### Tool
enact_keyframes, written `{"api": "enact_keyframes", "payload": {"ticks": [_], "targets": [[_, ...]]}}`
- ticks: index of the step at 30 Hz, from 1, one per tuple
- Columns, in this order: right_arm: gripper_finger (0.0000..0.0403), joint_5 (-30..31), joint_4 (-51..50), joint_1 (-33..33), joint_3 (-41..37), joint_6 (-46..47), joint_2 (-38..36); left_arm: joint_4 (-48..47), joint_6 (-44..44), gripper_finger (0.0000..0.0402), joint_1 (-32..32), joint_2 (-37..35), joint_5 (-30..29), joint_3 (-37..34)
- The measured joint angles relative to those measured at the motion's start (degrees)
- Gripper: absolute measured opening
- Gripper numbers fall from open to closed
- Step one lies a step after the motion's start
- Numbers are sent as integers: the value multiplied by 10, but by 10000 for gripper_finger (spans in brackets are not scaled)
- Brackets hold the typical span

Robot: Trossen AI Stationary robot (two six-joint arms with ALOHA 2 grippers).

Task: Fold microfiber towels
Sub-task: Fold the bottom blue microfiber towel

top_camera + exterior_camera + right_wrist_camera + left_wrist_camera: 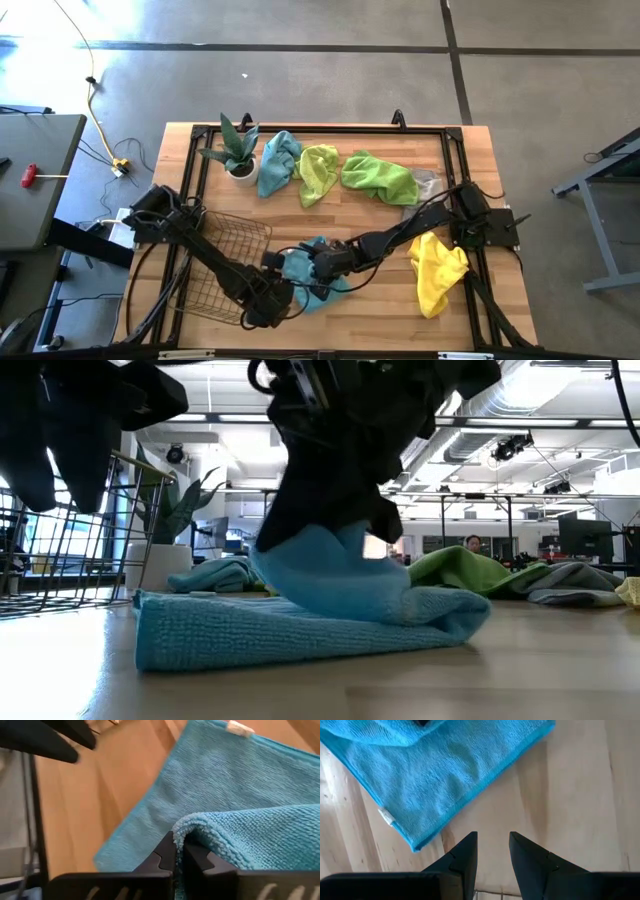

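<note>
- Teal towel (312, 275) lying near the front edge of the table (380, 300), just beside the basket (228, 262); lower layer flat on the wood, one edge lifted and curling back over it, so a fold looks half made.
- Right gripper (178, 851) clamped tight on that raised edge, cloth bunched between the closed fingers, reaching in from the right across the table middle.
- Left gripper (492, 851) low over bare wood just off the towel's hemmed corner, jaws narrowly parted with nothing between them.
- To do this well: carry the pinched edge straight across until it meets the opposite hem, keeping it low so the flat layer is not dragged along.
- Worth pinning the near corner with the left fingers, or at least staying clear of the moving flap.
- Release only once edges line up; a skewed drop likely leaves a crooked fold, given how soft and clingy the pile looks.
- Farther back: a second teal towel (277, 160), lime towel (318, 172) and green towel (378, 178) crumpled along the far side beside the plant (236, 148); yellow towel (438, 270) heaped at the right.
</note>
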Motion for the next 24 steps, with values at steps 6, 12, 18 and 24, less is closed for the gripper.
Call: {"api": "enact_keyframes", "payload": {"ticks": [6, 12, 18, 24], "targets": [[0, -26, 53, 0, 0, -2, 0, 1, -2, 103, -1, 0, -1, 0], [0, -27, 55, -1, 0, -14, 4, 2, -2, 103, -3, 0, 0, 0], [0, -36, -4, -1, 0, -33, -5, 76, 8, 103, -3, 0, -4, -7], [0, -20, -156, -1, 0, -44, -29, 112, 42, 103, 4, 0, -11, -8]]}}
